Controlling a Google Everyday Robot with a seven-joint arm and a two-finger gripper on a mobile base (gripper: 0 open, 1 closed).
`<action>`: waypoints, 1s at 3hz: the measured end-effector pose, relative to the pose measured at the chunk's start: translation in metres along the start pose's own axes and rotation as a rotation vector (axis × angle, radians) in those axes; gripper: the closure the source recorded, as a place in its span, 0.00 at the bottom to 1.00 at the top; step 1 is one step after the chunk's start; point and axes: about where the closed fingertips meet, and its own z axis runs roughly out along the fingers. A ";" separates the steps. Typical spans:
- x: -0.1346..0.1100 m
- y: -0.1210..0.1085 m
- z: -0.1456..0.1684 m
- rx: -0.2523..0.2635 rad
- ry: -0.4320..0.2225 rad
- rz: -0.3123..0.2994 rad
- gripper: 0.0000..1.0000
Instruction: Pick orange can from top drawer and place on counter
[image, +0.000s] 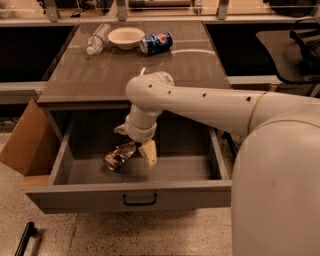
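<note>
- Down inside the open top drawer (100, 197), the single gripper (135, 143) hangs with its two tan fingers (149, 153) spread apart, gripping nothing
- One orange can (119, 155) lies on its side on the drawer floor, left of centre, its upper end just below the gap between the fingers
- One white arm (210, 105) reaches in from the right, crossing the counter (100, 75) front edge and hiding part of the drawer's back
- At the counter's far edge: one blue can (156, 42) on its side, one white bowl (126, 37), one clear plastic bottle (97, 39)
- One cardboard box (27, 145) leans beside the drawer's left wall
</note>
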 end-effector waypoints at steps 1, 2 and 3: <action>-0.006 -0.002 0.005 -0.019 0.020 -0.013 0.00; -0.012 -0.002 0.010 -0.030 0.024 -0.020 0.00; -0.015 -0.004 0.015 -0.048 0.030 -0.029 0.00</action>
